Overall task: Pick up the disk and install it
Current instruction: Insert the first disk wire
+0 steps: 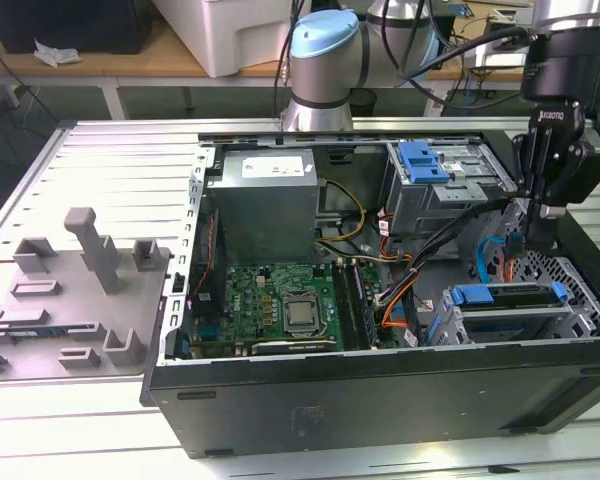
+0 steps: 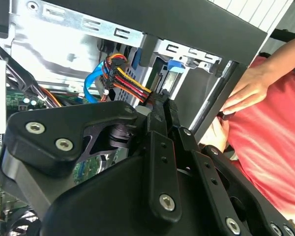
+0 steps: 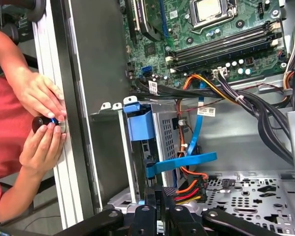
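The disk (image 1: 500, 298), framed by its blue bracket, lies in the lower drive bay at the exterior view's right end of the open computer case (image 1: 380, 390). My gripper (image 1: 531, 238) hangs just above and beyond that bay, inside the case. Both wrist views show the fingers drawn together at a black power plug (image 2: 155, 96) with red, orange and yellow wires (image 3: 189, 191). The gripper (image 2: 162, 100) (image 3: 161, 193) is shut on that plug. A blue flat cable (image 3: 187, 161) crosses just ahead of the fingertips.
A person's hands (image 3: 39, 96) hold a small knob (image 3: 49, 123) at the case's outer wall, close to the arm. Inside are the grey power-supply box (image 1: 265, 200), motherboard (image 1: 280, 300) and an upper cage with a blue latch (image 1: 425, 163). A grey fixture (image 1: 70, 300) lies outside.
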Robot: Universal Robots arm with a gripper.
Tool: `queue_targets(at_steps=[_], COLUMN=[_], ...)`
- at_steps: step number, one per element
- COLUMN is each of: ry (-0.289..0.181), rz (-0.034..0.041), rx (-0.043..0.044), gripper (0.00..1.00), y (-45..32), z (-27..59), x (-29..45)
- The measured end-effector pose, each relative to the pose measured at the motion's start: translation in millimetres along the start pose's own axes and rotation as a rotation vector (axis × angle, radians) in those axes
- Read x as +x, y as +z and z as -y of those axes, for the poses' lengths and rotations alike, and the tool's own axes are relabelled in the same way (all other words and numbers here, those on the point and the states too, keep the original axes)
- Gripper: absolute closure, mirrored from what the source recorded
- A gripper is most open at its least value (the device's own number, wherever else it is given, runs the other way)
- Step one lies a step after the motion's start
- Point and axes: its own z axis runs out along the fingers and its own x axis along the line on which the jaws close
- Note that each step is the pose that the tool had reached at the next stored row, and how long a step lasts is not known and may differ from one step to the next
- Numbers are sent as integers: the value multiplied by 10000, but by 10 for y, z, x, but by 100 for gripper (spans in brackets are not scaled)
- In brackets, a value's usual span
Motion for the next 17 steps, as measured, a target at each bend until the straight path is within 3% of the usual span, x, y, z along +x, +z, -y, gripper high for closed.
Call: queue_targets(at_steps=[7, 13, 16, 17], ry=[-316, -407, -456, -464], rz=[163, 604, 868, 908], rx=[191, 197, 215, 222], gripper=[83, 83, 83, 83], y=[15, 21, -16, -29], z=[-15, -28, -46, -51], x=[45, 87, 182, 207])
